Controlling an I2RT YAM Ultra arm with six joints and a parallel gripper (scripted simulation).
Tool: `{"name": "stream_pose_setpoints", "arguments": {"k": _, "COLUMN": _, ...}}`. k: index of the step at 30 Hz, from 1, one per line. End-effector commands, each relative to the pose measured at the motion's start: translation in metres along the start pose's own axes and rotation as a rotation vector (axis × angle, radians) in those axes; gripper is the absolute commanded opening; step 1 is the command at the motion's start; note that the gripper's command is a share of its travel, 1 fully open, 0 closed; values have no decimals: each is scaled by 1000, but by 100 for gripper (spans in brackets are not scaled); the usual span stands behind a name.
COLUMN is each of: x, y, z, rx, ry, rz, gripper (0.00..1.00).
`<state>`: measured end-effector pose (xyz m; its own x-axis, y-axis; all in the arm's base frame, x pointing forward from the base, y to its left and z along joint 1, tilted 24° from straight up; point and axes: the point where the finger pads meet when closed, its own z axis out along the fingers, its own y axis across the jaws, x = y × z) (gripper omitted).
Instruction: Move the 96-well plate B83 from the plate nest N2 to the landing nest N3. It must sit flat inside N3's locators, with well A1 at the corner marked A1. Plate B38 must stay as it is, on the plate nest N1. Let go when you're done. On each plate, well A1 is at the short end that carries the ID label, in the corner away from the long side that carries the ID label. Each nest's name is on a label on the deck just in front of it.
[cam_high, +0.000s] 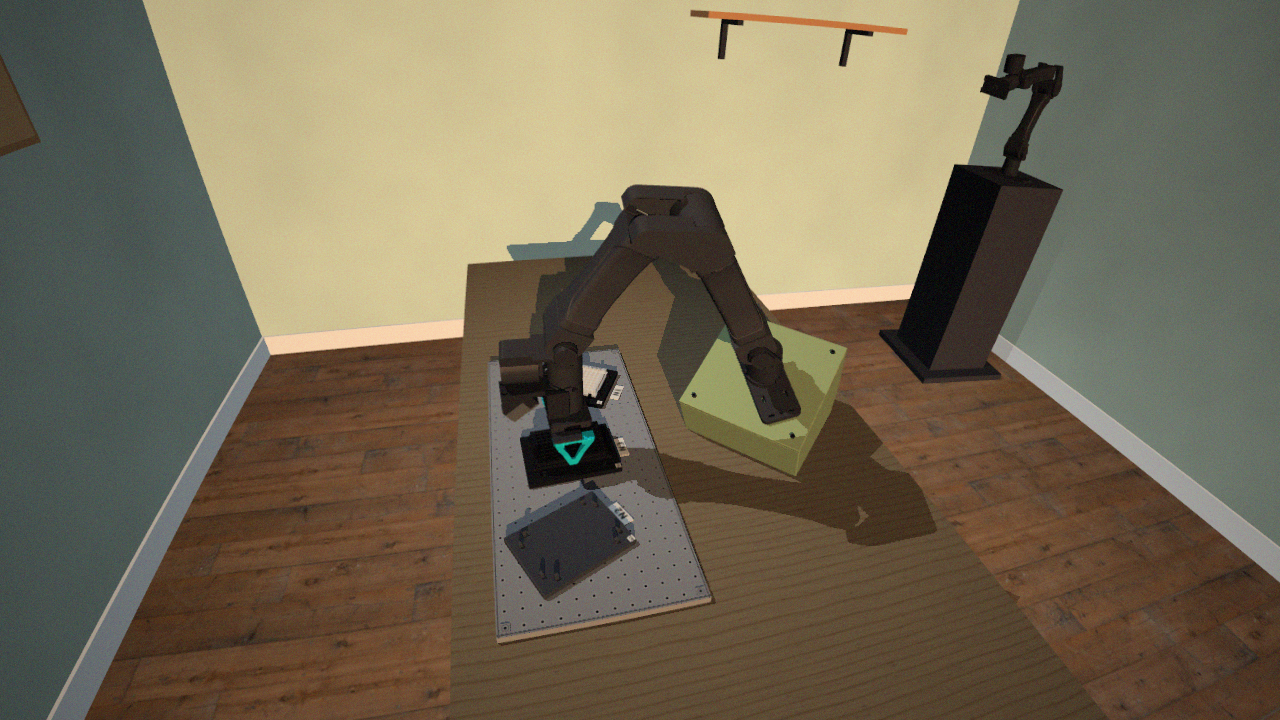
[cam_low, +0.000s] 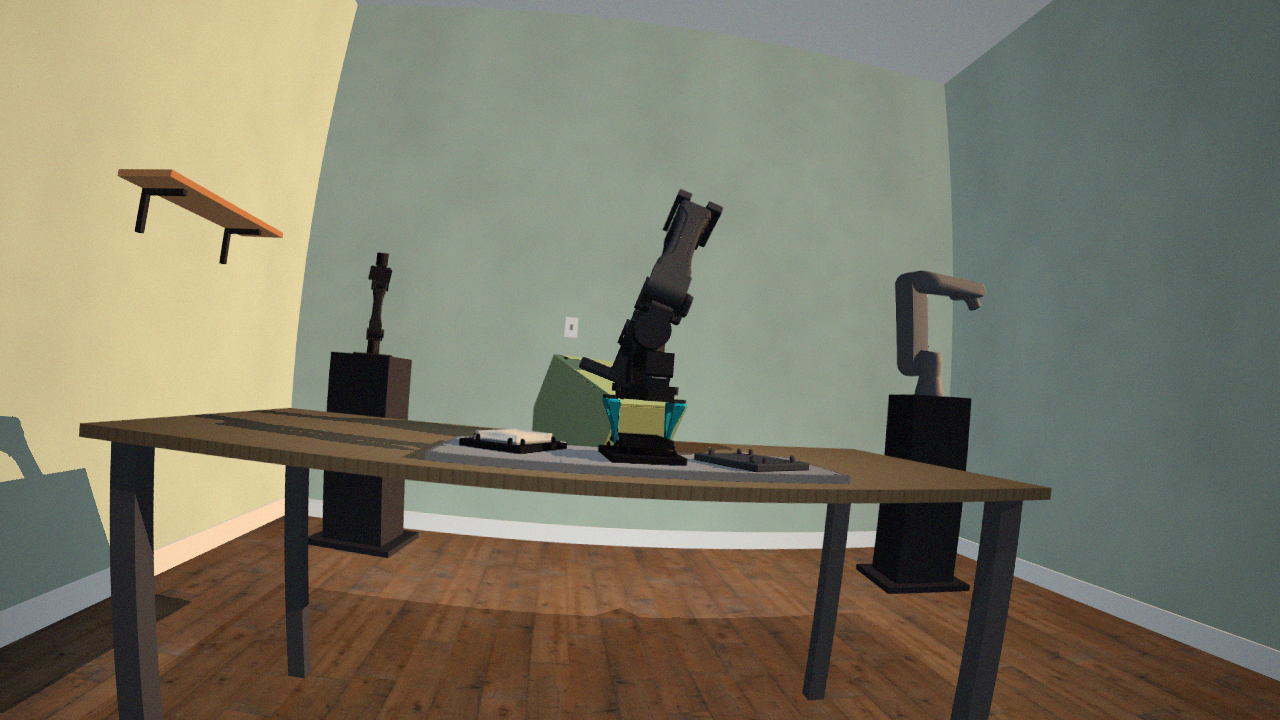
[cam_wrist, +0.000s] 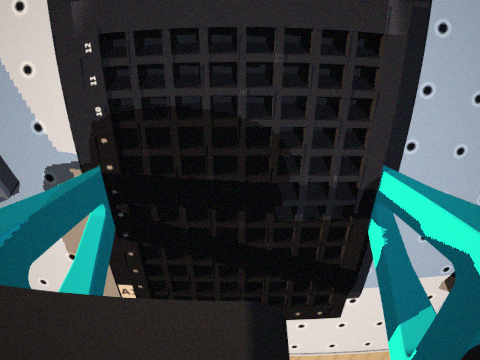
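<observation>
The black 96-well plate B83 (cam_high: 572, 455) is between my teal fingers; it fills the wrist view (cam_wrist: 240, 160). My gripper (cam_high: 571, 447) is shut on its long sides. The plate is level and low over the black nest N3 (cam_low: 642, 456), in the middle of the grey deck (cam_high: 586, 501). I cannot tell whether it touches the nest. The white plate B38 (cam_high: 597, 381) lies on nest N1 behind my wrist, partly hidden. The plate nest N2 (cam_high: 570, 541) is empty at the near end, turned at an angle, with its label (cam_high: 620, 513) beside it.
My arm's base stands on an olive block (cam_high: 765, 407) right of the deck. Two dark pedestals with other arms (cam_low: 926, 488) stand on the floor off the table. N2's locator pegs (cam_low: 751, 454) stick up from its plate.
</observation>
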<state>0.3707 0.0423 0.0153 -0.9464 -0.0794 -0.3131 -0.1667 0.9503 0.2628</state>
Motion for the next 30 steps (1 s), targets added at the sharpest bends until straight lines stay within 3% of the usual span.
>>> {"name": "stream_pose_setpoints", "arguments": {"k": 1, "x": -3, "y": 0, "z": -2, "rx": 2, "ry": -12, "rz": -1, "gripper": 0}}
{"name": "stream_pose_setpoints", "arguments": {"k": 30, "x": -2, "y": 0, "z": 2, "rx": 2, "ry": -12, "rz": -1, "gripper": 0}}
